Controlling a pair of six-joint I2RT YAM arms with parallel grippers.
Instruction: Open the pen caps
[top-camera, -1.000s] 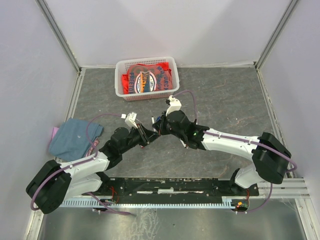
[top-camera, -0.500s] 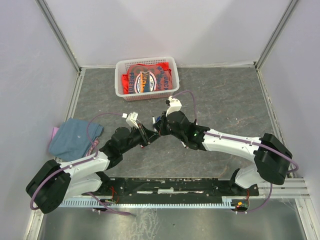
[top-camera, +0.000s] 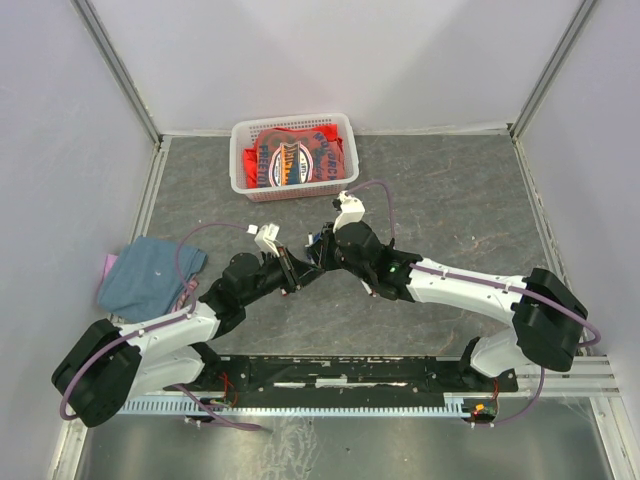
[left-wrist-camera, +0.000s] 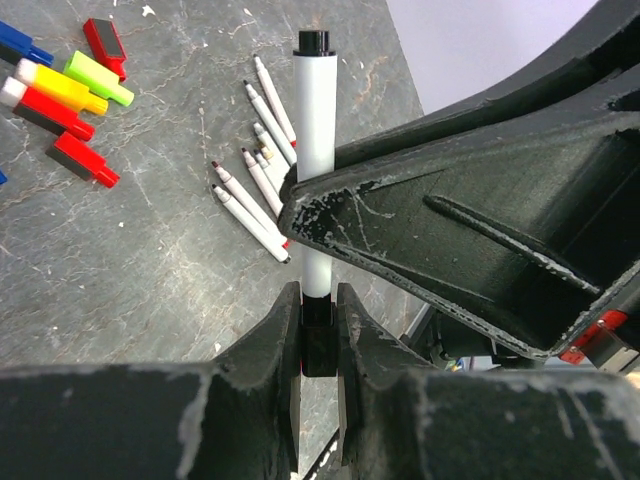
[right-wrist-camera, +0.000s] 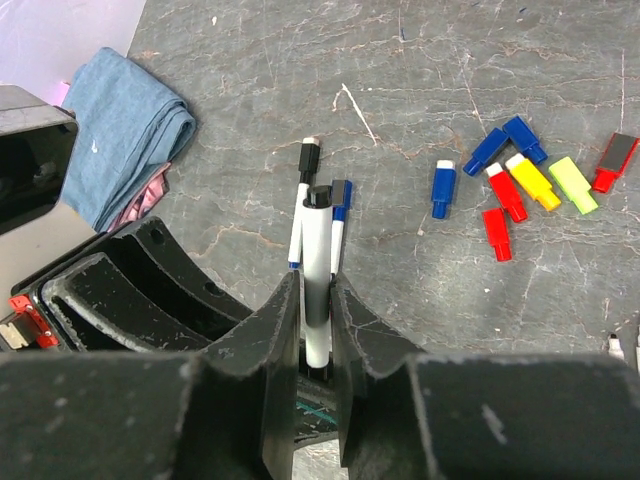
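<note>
My two grippers meet over the table's middle and hold one pen between them. My left gripper (left-wrist-camera: 318, 295) is shut on the pen's black cap (left-wrist-camera: 318, 340), which still joins the white barrel (left-wrist-camera: 315, 150). My right gripper (right-wrist-camera: 316, 285) is shut on that barrel (right-wrist-camera: 317, 250); one of its fingers (left-wrist-camera: 450, 230) crosses the left wrist view. Several uncapped pens (left-wrist-camera: 255, 195) lie on the table. Two capped pens (right-wrist-camera: 300, 195) lie beyond the right gripper. Loose caps, blue, red, yellow and green, lie together (right-wrist-camera: 520, 180), and show in the left wrist view too (left-wrist-camera: 70, 90).
A white basket (top-camera: 293, 155) with red packets stands at the back. A folded blue cloth (top-camera: 150, 275) lies at the left edge, also in the right wrist view (right-wrist-camera: 130, 130). The table is grey stone-patterned, with walls on three sides.
Both grippers have shifted very slightly to the right while still holding the pen between them. Nothing else has moved.
</note>
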